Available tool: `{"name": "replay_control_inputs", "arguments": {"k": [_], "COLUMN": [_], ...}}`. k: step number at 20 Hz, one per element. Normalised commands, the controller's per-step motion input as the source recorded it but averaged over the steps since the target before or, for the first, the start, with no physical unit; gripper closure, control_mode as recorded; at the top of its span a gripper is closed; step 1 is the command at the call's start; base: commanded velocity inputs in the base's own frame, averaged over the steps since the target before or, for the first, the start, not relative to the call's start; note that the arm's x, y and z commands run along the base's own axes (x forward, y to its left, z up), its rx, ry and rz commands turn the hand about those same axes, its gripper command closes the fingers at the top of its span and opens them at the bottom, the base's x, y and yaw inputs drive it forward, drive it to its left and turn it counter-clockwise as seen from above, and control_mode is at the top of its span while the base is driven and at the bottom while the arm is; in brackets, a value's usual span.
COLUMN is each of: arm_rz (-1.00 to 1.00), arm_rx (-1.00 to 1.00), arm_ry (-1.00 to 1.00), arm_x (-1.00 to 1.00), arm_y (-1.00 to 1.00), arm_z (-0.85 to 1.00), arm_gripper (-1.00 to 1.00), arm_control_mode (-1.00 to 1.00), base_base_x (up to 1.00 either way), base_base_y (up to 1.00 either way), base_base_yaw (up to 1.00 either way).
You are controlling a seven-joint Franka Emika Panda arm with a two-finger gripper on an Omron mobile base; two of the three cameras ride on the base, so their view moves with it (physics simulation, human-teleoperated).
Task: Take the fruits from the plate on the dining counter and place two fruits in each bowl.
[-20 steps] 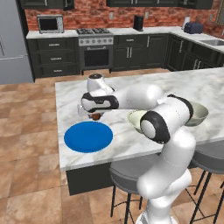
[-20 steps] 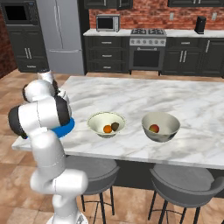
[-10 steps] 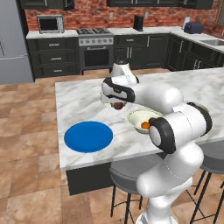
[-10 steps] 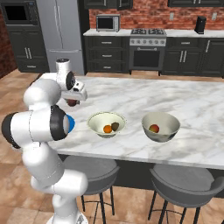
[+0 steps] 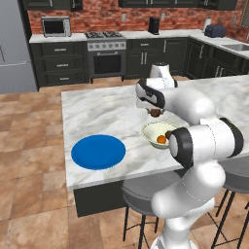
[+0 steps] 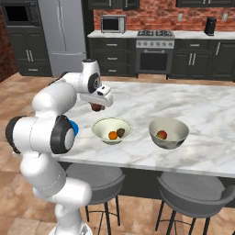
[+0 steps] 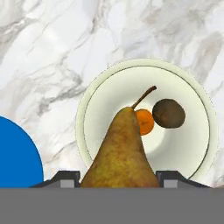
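My gripper [image 6: 96, 106] is shut on a tan-brown pear [image 7: 122, 153], held high above the marble dining counter [image 5: 102, 109], over the cream-white bowl's [image 6: 102, 130] left part. In the hand view the pear's stem hangs over that bowl [image 7: 87, 109], between my fingertips [image 7: 61, 179]. An orange [image 6: 112, 135] and a dark kiwi [image 6: 120, 132] lie in the cream bowl [image 5: 151, 131]. The grey bowl [image 6: 176, 133] holds the red-yellow mango [image 6: 161, 134]. The blue plate [image 5: 98, 151] lies bare to the left of my gripper [image 5: 155, 113].
Round stools [image 6: 94, 176] stand under the counter's near edge. Bare marble stretches behind and to the right of the bowls. Dark cabinets and a stove [image 5: 107, 56] line the far wall.
My arm has swung to the right, carrying the pear from above the blue plate to high above the cream-white bowl. The fruits in the bowls have not moved.
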Motion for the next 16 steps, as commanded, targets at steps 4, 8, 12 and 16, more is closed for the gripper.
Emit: {"name": "replay_control_inputs", "arguments": {"k": [4,8,12,16], "arm_rz": [-0.22,-0.23,-0.21,-0.21], "arm_rx": [0.00,0.00,0.00,0.00], "arm_ry": [0.01,0.01,0.00,0.00], "arm_x": [0.00,0.00,0.00,0.00], "arm_y": [-1.00,-1.00,-1.00,-1.00], "arm_z": [0.00,0.00,0.00,-0.02], "arm_gripper": [1.00,1.00,1.00,1.00], "arm_control_mode": [-1.00,-1.00,-1.00,-1.00], "base_base_x": [0.00,0.00,0.00,0.00], "base_base_y": [0.00,0.00,0.00,0.00], "base_base_yaw": [0.00,0.00,0.00,0.00]}}
